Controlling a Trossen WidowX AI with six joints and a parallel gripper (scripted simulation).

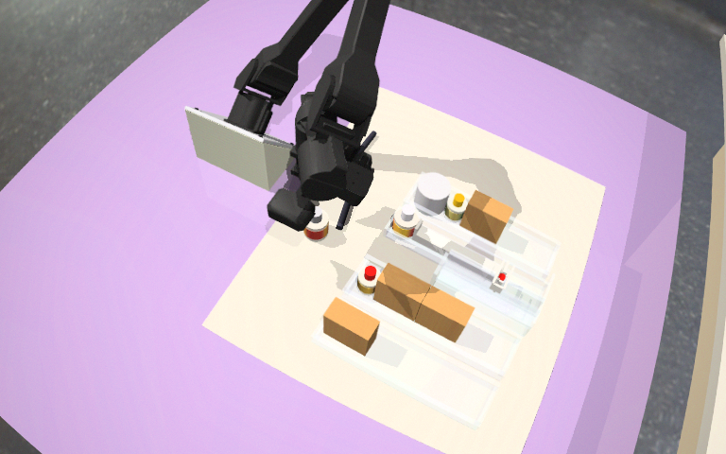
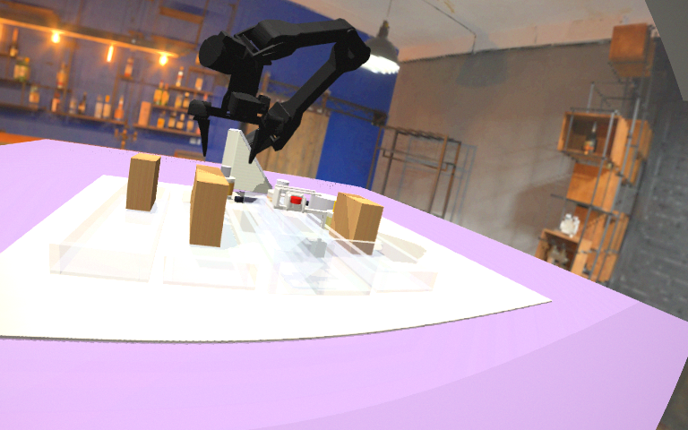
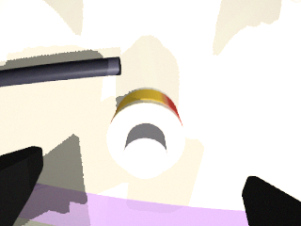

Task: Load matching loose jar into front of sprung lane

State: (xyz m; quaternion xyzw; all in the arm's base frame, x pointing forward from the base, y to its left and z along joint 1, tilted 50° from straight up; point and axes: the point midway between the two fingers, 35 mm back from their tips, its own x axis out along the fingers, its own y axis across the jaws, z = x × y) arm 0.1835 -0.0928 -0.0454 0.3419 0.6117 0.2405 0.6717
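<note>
The loose jar (image 1: 316, 227) (image 3: 146, 141) has a white lid and a red and yellow label. It stands on the cream mat left of the lanes. The matching jar (image 1: 406, 220) stands at the front of the clear sprung lane (image 1: 471, 261). The pusher plate (image 1: 498, 279) (image 2: 293, 204) sits right behind that jar; the red mark is far back in that lane. My gripper (image 1: 313, 211) (image 2: 227, 154) (image 3: 146, 173) is open and empty. It hangs right above the loose jar with a finger on either side, well above the lid.
A black rod (image 1: 345, 214) (image 3: 59, 71) lies beside the loose jar. A grey wedge panel (image 1: 230, 147) stands to the left. The other lanes hold a red-lid jar (image 1: 369, 278), a yellow-lid jar (image 1: 457, 205), a white cylinder (image 1: 432, 192) and brown boxes (image 1: 350, 325) (image 1: 487, 214).
</note>
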